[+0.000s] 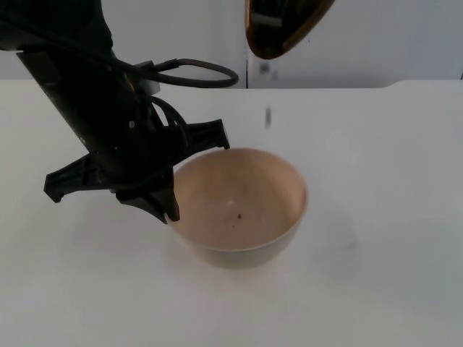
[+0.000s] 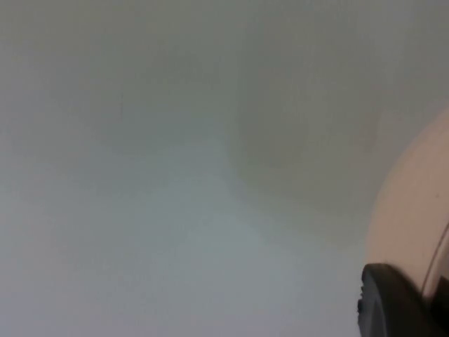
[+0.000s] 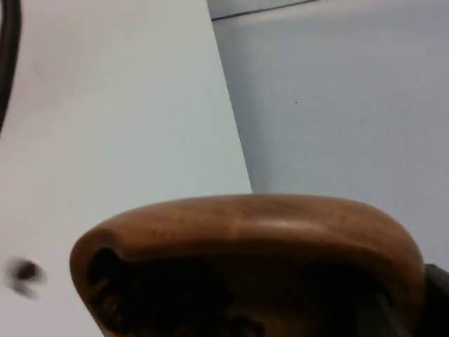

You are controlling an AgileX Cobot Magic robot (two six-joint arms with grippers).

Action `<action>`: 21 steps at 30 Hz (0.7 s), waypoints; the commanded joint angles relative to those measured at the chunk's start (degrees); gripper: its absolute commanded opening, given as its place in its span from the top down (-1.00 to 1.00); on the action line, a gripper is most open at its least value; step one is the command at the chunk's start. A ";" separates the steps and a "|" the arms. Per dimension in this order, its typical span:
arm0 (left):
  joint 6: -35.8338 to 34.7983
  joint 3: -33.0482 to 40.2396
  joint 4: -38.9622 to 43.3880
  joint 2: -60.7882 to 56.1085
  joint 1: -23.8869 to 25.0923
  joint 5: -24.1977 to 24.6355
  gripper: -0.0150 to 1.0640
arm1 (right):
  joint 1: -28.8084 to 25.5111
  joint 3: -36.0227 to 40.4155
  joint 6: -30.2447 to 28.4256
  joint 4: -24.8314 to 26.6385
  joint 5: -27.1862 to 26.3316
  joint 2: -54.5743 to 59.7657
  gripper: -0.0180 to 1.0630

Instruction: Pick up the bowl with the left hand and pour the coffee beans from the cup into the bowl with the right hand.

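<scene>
We see the left claw point(image 1: 168, 210) gripping the bowl point(image 1: 242, 206) by its near rim; the tilted cup point(image 1: 283, 25) hangs above, right claw's state unclear.

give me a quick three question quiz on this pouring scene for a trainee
1. True or false: the cup is tilted above the table, higher than the bowl.
2. Which gripper is at the bowl's rim? A) left gripper B) right gripper
3. Fill in: the inside of the bowl holds just one or two coffee ____.

Key: 1 true; 2 A; 3 beans. A bean is also seen falling near the cup's mouth in the right wrist view.
</scene>
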 commanded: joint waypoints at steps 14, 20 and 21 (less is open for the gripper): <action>-0.29 -0.21 -0.42 -0.13 -0.34 -0.18 0.98 | 2.61 5.92 7.05 -9.30 -0.08 -0.14 0.97; -0.29 -0.21 -0.42 -0.13 -0.34 -0.18 0.98 | 3.22 5.92 9.35 -12.96 -0.08 -0.14 0.97; -0.29 -0.21 -0.42 -0.13 -0.34 -0.18 0.98 | 3.22 5.92 9.35 -12.96 -0.08 -0.14 0.97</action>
